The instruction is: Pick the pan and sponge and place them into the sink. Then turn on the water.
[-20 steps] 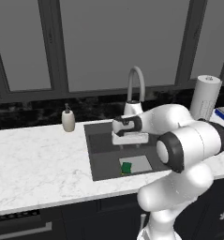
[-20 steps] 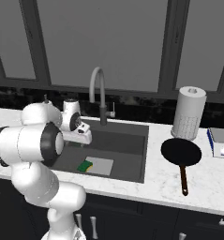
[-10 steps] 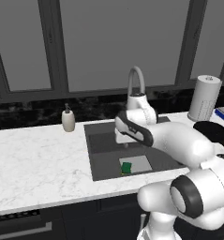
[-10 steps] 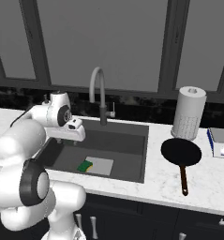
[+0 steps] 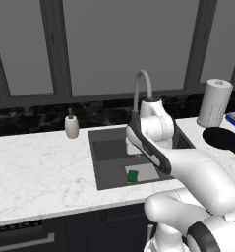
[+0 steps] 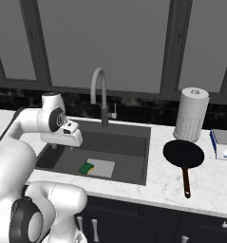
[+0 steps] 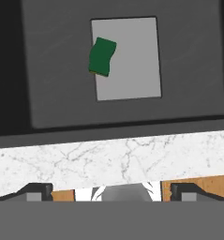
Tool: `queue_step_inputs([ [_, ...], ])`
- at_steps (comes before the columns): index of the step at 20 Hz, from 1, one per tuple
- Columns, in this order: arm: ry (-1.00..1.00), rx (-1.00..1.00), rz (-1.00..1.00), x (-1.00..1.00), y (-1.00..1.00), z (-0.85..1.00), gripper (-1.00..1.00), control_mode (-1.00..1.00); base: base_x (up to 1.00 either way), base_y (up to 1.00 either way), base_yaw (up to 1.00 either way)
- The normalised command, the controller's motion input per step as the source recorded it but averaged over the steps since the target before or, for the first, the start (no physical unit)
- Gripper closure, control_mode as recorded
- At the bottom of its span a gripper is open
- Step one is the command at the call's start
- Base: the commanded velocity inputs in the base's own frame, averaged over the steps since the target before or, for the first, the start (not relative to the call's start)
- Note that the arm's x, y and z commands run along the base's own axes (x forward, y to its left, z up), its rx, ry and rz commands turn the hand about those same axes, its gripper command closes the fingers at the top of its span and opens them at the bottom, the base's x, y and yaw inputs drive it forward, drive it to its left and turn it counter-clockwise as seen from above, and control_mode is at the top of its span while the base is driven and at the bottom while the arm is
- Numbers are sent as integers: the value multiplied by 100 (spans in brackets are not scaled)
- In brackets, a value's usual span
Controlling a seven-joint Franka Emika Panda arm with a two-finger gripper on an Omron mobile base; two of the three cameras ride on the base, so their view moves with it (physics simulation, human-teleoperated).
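The sponge [image 6: 86,168] [image 5: 132,175], green over yellow, lies on the lighter grey patch on the floor of the dark sink [image 6: 129,142] [image 5: 105,147]. In the hand view the sponge [image 7: 102,56] straddles the patch's left edge, well beyond my fingertips. My gripper [image 6: 66,141] [image 7: 111,192] hangs open and empty above the sink's left part, its tips wide apart. The black pan [image 6: 183,154] [image 5: 221,138] rests on the counter right of the sink, its brown handle pointing toward the front edge. No water runs from the arched faucet [image 6: 99,90] [image 5: 141,81].
A paper towel roll [image 6: 191,114] [image 5: 215,102] stands behind the pan. A white soap dispenser [image 5: 71,126] sits left of the sink. A blue and white object [image 6: 224,142] lies at the far right. Marble counter [image 7: 108,157] borders the sink.
My arm has swung and refolded, with its elbow lower and its forearm reaching over the sink. The hand has shifted slightly left and stays open. Sponge and pan have not moved.
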Motion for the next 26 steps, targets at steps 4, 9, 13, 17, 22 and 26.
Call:
queue_step_inputs([
  [4,13,0,0,0,-44,36,-100,-100,0,0,0],
  [9,14,0,0,0,-76,21,-100,-100,0,0,0],
  [13,23,0,0,0,-99,1,-100,-100,0,0,0],
  [17,17,0,0,0,-100,0,-100,-100,0,0,0],
  [22,10,0,0,0,-100,-1,-100,-100,0,0,0],
  [26,6,0,0,0,-100,-11,-100,-100,0,0,0],
])
